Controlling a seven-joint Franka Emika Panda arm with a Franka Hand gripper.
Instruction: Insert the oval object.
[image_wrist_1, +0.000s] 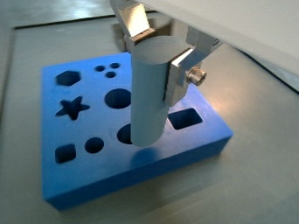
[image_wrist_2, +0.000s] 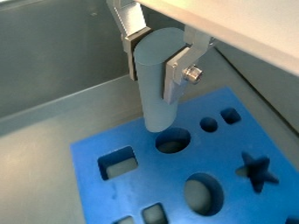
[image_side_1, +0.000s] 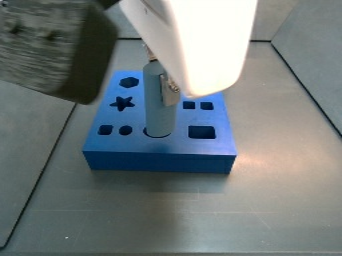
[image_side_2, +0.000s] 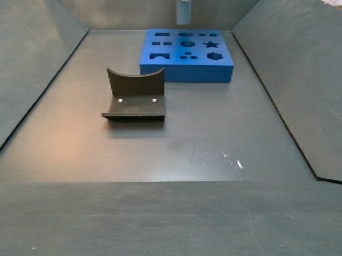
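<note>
Your gripper is squeezing the top of the oval object, which hangs straight down from it. Right under its tip is a hole in the blue block. It's lined up but not in yet, so you must push it down

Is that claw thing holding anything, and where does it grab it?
Yes: the gripper holds the oval object by its upper end, upright above the blue block.

Gripper: its top is cut off by the picture edge in both wrist views.
Slim pale grey-blue oval peg: all of it shows in both wrist views; the top is between the gripper's fingers.
Peg tip: it hides part of the hole under it in the blue block with shape holes.
</note>
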